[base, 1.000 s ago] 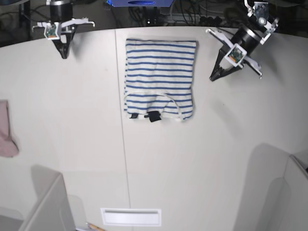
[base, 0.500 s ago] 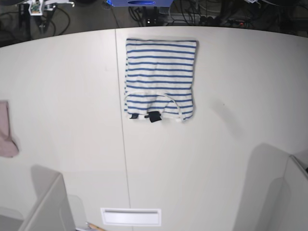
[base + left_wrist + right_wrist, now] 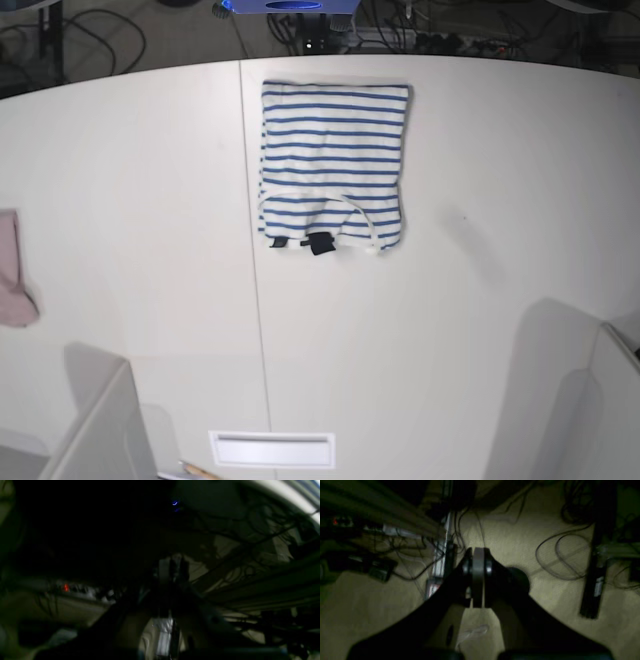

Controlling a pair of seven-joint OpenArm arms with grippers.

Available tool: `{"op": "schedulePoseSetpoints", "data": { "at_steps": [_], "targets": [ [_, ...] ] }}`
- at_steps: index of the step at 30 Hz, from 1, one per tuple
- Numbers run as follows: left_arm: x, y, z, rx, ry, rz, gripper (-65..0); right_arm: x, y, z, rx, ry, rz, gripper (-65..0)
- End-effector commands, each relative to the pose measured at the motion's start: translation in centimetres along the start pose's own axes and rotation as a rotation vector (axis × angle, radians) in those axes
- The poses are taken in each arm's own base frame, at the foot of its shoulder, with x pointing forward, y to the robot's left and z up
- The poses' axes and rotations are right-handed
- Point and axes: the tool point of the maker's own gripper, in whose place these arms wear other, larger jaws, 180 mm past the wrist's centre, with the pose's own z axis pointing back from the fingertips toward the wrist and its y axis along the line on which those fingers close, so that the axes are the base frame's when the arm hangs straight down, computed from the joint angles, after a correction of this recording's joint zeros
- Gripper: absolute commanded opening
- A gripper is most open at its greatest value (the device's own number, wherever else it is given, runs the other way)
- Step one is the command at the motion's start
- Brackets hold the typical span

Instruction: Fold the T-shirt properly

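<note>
The T-shirt (image 3: 333, 165) lies folded flat on the bench (image 3: 480, 300), near its far edge and about midway across (its label end toward the near side). A small cloth (image 3: 14, 270) lies well apart at the bench's left edge. Cables (image 3: 90, 30) lie on the floor behind the bench.

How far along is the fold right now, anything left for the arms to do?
Done: the T-shirt lies as a compact folded rectangle on the table, neckline and dark tags showing at its near edge. In hand: nothing. The right gripper is shut and empty over the floor; the left gripper, dim and blurred, is shut too. Neither shows in the base view. Left: apparently nothing, perhaps squaring the edges.
</note>
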Motion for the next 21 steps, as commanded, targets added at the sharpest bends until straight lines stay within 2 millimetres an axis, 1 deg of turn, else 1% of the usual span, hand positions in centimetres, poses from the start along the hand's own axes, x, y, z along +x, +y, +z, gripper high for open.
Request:
{"op": "schedulePoseSetpoints", "data": {
  "at_steps": [1, 2, 4, 5, 6, 7, 9, 10, 11, 12, 13, 16, 18, 21],
  "targets": [
    [-0.1, 1.4, 1.0, 0.034, 0.022, -0.008, -65.0, -1.2, 0.3, 0.5, 0.012, 0.024, 0.002, -65.0],
    [-1.0, 1.4, 0.5, 0.041, 0.057, 0.006, -65.0, -2.3, 0.6, 0.1, 0.025, 0.058, 0.003, -65.0],
    [-1.8, 1.8, -0.4, 0.053, 0.109, 0.005, -65.0, -4.3, 1.1, -0.2, 0.041, 0.125, 0.003, -65.0],
    [-2.2, 1.7, -1.1, 0.04, 0.132, -0.012, -65.0, -5.0, 1.5, -0.5, 0.052, 0.153, 0.005, -65.0],
    [-2.6, 1.4, -2.2, 0.021, 0.16, -0.035, -65.0, -5.9, 2.4, -0.9, 0.072, 0.193, 0.005, -65.0],
    [-3.5, 1.3, -2.9, 0.004, 0.221, -0.062, -65.0, -7.3, 2.8, -1.1, 0.088, 0.26, 0.013, -65.0],
    [-6.3, 0.8, -3.5, -0.034, 0.389, -0.108, -65.0, -9.6, 3.1, -1.9, 0.107, 0.418, 0.04, -65.0],
    [-7.4, 0.6, -3.6, -0.054, 0.462, -0.138, -65.0, -10.2, 3.7, -2.4, 0.113, 0.483, 0.039, -65.0],
    [-8.1, 0.7, -3.8, -0.071, 0.517, -0.187, -65.0, -10.6, 4.5, -2.8, 0.121, 0.53, 0.031, -65.0],
    [-8.7, 0.9, -4.1, -0.082, 0.563, -0.237, -65.0, -10.6, 5.2, -3.3, 0.125, 0.554, 0.022, -65.0],
    [-9.3, 1.1, -4.3, -0.088, 0.611, -0.296, -65.0, -10.0, 6.2, -4.3, 0.135, 0.552, 0.014, -65.0],
    [-10.4, 2.2, -4.3, -0.088, 0.725, -0.416, -65.0, -8.6, 8.4, -5.9, 0.16, 0.544, -0.005, -65.0],
    [-10.8, 2.6, -5.1, -0.093, 0.775, -0.481, -65.0, -8.4, 9.2, -6.4, 0.172, 0.574, -0.007, -65.0],
    [-10.9, 3.2, -5.6, -0.083, 0.811, -0.548, -65.0, -8.4, 10.2, -6.7, 0.184, 0.626, -0.009, -65.0]
  ]
}}
